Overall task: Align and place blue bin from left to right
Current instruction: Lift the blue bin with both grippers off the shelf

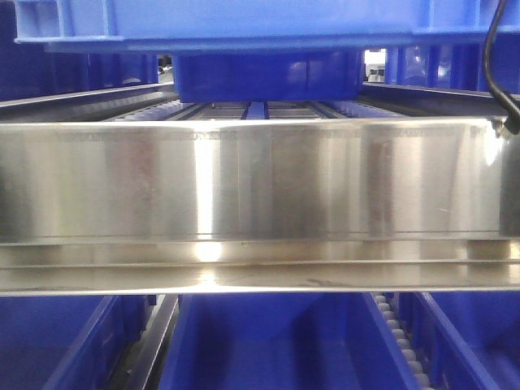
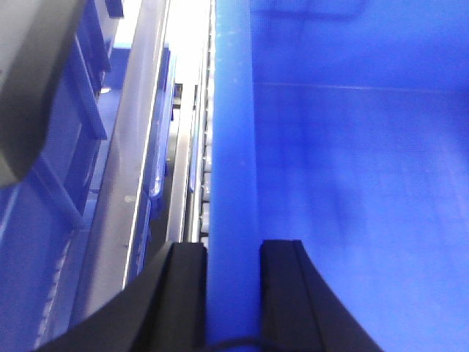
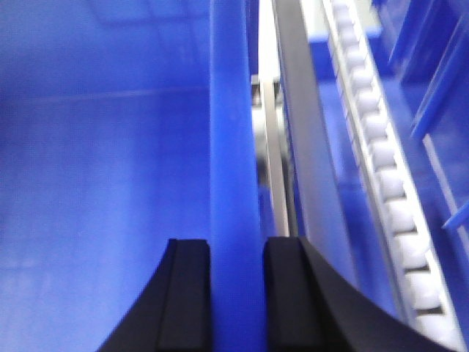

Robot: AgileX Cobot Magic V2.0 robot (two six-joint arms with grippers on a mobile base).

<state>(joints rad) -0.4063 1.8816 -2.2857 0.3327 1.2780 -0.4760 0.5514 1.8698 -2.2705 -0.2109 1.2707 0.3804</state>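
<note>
Wrist views: left gripper [image 2: 233,293] & right gripper [image 3: 236,293] each pinch a wall of blue bin [image 2: 352,183]. Bin looks lifted; set-down not yet done.

Left tool [image 2: 233,246], right tool [image 3: 236,242]: black curved fingers [image 2: 183,293].

I count one tall bright-blue plastic bin [image 1: 244,20], at 12 o'clock in my front view, and one darker blue plastic bin [image 1: 268,77] behind it. One broad brushed-steel shelf rail [image 1: 260,179] crosses the middle. Under it sit three lower blue bins: the left bin [image 1: 73,341] at 7 o'clock, the middle bin [image 1: 268,341] at 6, the right bin [image 1: 479,333] at 5. One black cable [image 1: 491,57] hangs at 2 o'clock. I see one white roller track [image 3: 381,161] on the right wrist view. Two pincers, the left pincer [image 2: 233,293] and the right pincer [image 3: 236,293], have two black fingers [image 2: 187,293] each.
</note>
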